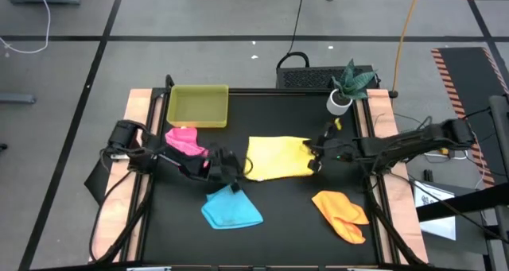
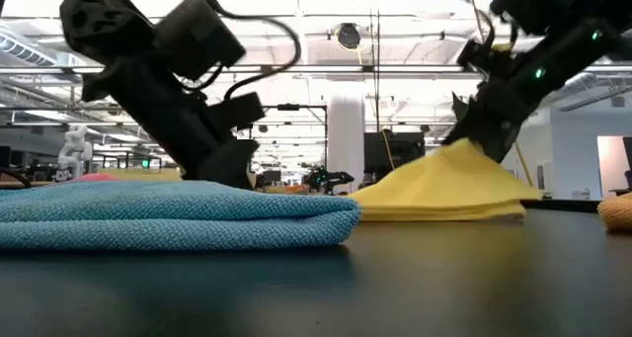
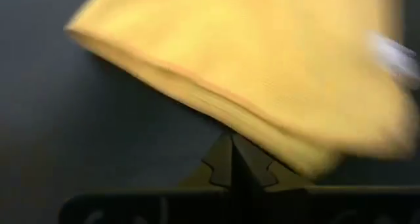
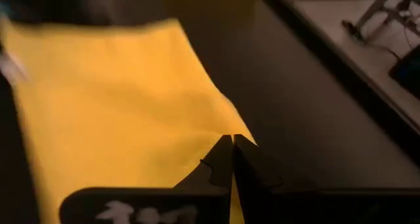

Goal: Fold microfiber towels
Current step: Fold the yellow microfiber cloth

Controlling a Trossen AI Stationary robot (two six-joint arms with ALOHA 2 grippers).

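The yellow towel (image 1: 278,158) lies folded at the table's middle, its right end raised in a peak (image 2: 464,154). My right gripper (image 1: 315,155) is shut on that end. My left gripper (image 1: 241,169) is shut at the towel's left edge. The pink towel (image 1: 184,140) lies crumpled under my left arm. A folded sky blue towel (image 1: 231,209) rests flat near the front. At the front right lies the crumpled orange towel (image 1: 342,215). My left gripper's shut fingertips (image 3: 223,152) meet the yellow towel's folded, several-layered left edge (image 3: 216,112), coming slanting down from the table's left. Whether cloth is caught between them, I cannot tell. My right gripper pinches the towel's right edge (image 4: 226,122) near a corner between its two fingers, slanting down from the table's right. That end is lifted into a peak, and the rest of the towel lies on the table.
A yellow-green tray (image 1: 199,106) stands at the far left of the mat. A potted plant (image 1: 347,88) sits at the far right corner. Bare black mat (image 1: 286,215) shows between the blue and orange towels.
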